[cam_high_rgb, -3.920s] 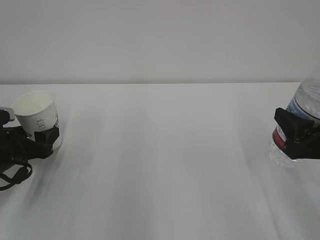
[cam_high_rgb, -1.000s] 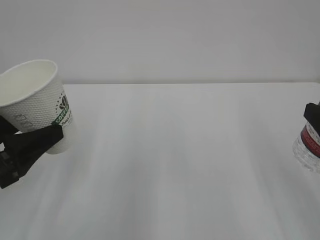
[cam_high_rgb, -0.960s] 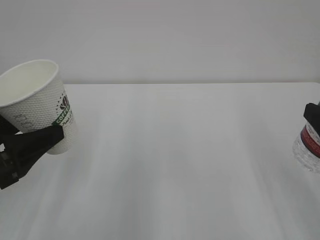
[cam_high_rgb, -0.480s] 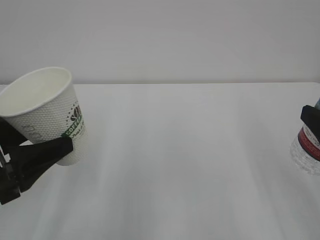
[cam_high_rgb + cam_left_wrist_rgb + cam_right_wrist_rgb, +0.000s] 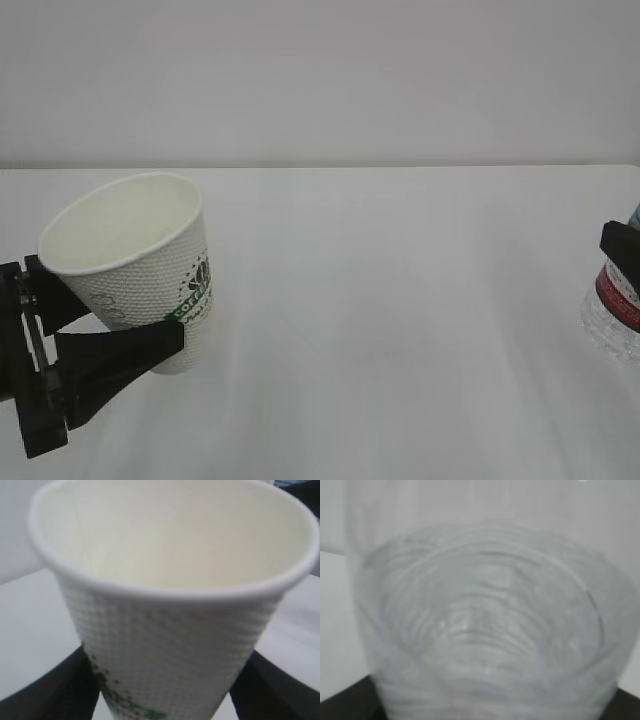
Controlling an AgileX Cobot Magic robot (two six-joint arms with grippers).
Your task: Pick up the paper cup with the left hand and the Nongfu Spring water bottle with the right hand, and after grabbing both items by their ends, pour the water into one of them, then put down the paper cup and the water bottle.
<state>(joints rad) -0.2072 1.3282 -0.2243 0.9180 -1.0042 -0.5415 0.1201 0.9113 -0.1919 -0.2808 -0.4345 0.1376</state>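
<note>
Left hand [image 5: 120, 350] grips paper cup [image 5: 140, 270] above white table [image 5: 400, 300], pale wall [image 5: 320, 80] behind.

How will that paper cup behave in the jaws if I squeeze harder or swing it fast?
The paper cup looks thin-walled and empty, so it is probably light and would likely crumple under a harder squeeze. It is held low on its tapered body, tilted, so a fast swing might pivot or slip it.
</note>
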